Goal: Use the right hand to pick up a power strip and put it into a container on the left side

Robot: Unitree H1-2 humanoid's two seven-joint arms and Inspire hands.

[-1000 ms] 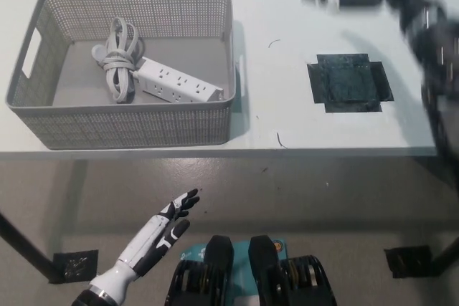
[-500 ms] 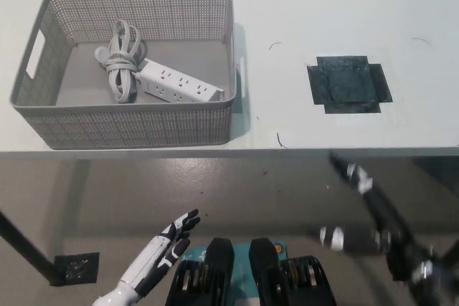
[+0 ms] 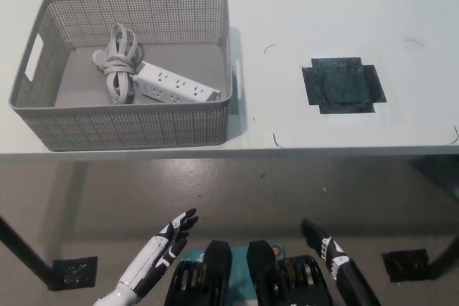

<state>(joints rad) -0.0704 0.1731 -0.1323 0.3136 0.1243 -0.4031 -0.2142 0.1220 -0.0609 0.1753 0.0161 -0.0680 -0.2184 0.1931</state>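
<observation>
The power strip (image 3: pixel 176 90) lies inside the basket (image 3: pixel 129 128) on the table (image 3: pixel 323 12); both hands, right (image 3: pixel 326 247) and left (image 3: pixel 168 238), hang open below, best kept clear.

Lab-like test space suggested, plain white table (image 3: pixel 344 5) marked with a black tape patch (image 3: pixel 343 85), bare grey floor (image 3: pixel 237 184), more tape marks (image 3: pixel 70 272) seen below
</observation>
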